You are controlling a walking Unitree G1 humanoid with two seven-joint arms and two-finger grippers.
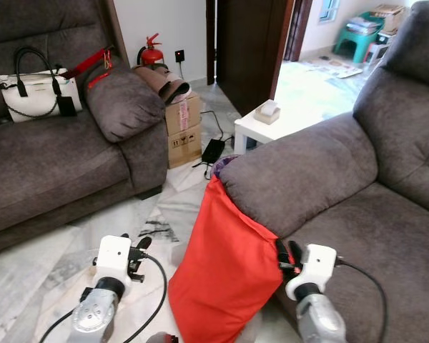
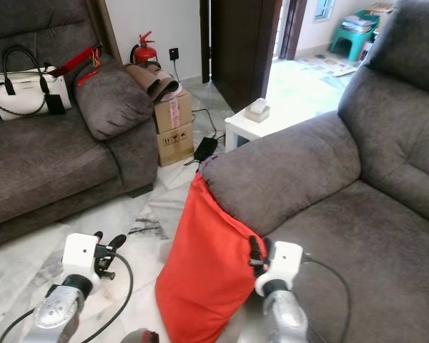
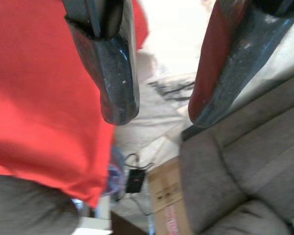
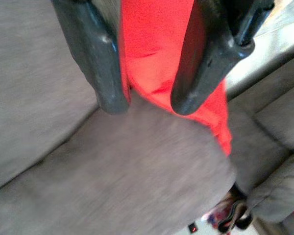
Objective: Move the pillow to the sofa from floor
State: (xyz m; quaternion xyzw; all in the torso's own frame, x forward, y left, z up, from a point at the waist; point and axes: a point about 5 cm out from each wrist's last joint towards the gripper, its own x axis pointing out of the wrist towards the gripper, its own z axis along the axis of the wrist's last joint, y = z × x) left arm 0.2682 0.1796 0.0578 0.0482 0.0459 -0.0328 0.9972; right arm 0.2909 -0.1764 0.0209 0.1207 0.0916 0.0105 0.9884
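We see the red pillow (image 1: 225, 275) standing on the floor (image 1: 43, 264), leaning against the grey sofa (image 1: 343, 214) armrest; right pincer (image 1: 287, 253) spread at its 3 o'clock edge; left pincer (image 1: 139, 250) spread, apart at 9 o'clock.

two head cameras look forward and down across a marble floor (image 1: 50, 264) between two grey sofas. each wrist camera looks along its own black fingers, very close to the red pillow (image 1: 225, 264). all four views share that pillow and a sofa arm (image 1: 300, 171).
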